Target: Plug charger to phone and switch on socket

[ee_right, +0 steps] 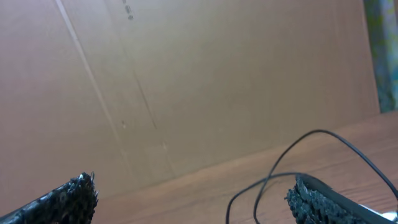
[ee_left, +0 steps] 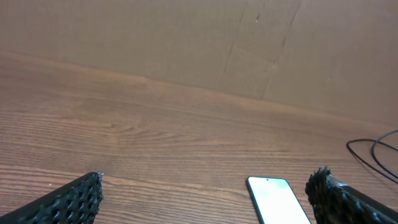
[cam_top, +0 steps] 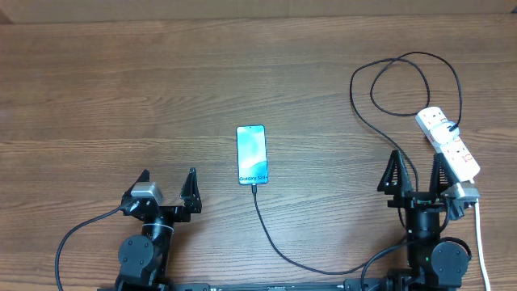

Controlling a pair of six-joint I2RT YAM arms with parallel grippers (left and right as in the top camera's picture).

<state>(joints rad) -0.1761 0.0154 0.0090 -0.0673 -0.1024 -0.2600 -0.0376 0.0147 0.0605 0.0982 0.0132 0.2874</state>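
**Wood worktop (cam_top: 97, 89): both tools spread and empty, charger tip at the phone's edge**

The left tool (cam_top: 168, 182) sits low at the near side with its fingers spread wide and nothing between them. The right tool (cam_top: 418, 167) stands the same way, wide apart and empty. The left looks parked clear of the work; the right is still moving.

The phone (cam_top: 251, 154) lies flat with its screen up and lit, ahead of the left tool and off to its right, well apart from it. In the left wrist view its top end shows just inside that tool's right finger (ee_left: 348, 200). Lying between the two arms, it is probably within reach of either.

The charger (cam_top: 255, 196) leaves the phone's near short edge and runs back toward the robot. It passes behind the right tool, loops out ahead of it and ends at the socket (cam_top: 449, 144). Its tip meets the phone's edge, but whether it is seated in the port cannot be told from above.

The socket lies slanted just to the right of the right tool, close beside its right finger, and its thick white cord (cam_top: 482, 242) trails back past the arm. That spot suits the right tool for the switch. The switches are too small to tell whether they are on or off. Pressing one would likely need the fingers brought together first, or one tip used alone.
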